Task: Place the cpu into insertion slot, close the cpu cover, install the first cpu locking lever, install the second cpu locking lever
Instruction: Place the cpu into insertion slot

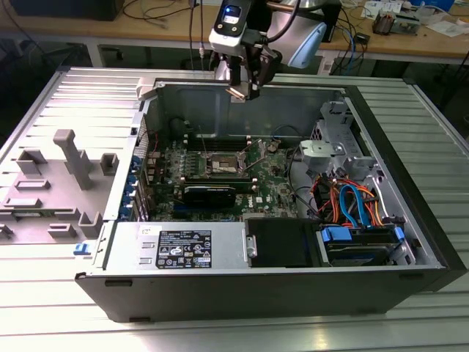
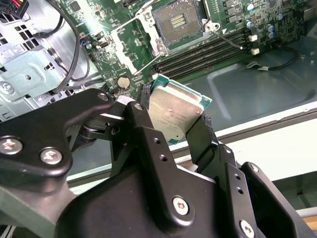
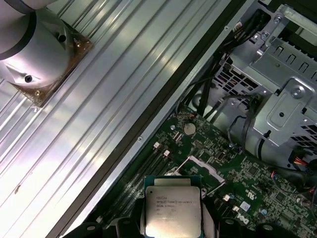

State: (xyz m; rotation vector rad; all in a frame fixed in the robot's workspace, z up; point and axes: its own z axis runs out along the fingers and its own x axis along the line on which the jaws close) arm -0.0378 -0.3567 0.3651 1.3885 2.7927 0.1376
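The ribbed metal table (image 1: 220, 334) carried an open computer case (image 1: 421, 242) lying on its side, with a grey fixture block (image 1: 69, 158) beside it at the exterior view's left. Inside the case lay the green motherboard (image 1: 165, 172), flanked by a silver power supply (image 1: 176, 246) along the near wall and a drive cage (image 1: 330, 147) with orange and blue cables at the exterior view's right.

The arm reached in from the far side. Its gripper (image 1: 245, 86) hung above the case's far wall, higher than the board and well apart from the insertion slot (image 1: 223, 163).

In both wrist views the black fingers (image 2: 198, 131) were clamped on the cpu (image 2: 176, 115), one on each of two opposite edges, with the chip's dull metal top left bare between them. The chip sat tilted in the grip, its green rim showing along one side.

In the second wrist view the insertion slot (image 2: 177, 22) lay uncovered beyond the held chip, its brownish centre open to view. The cpu cover (image 2: 121, 49) stood swung up just beside it, and a thin locking lever (image 2: 228, 38) angled off the board on the slot's other side. In the first wrist view the cpu (image 3: 173, 210) hung over the board's memory slots (image 3: 148, 166).
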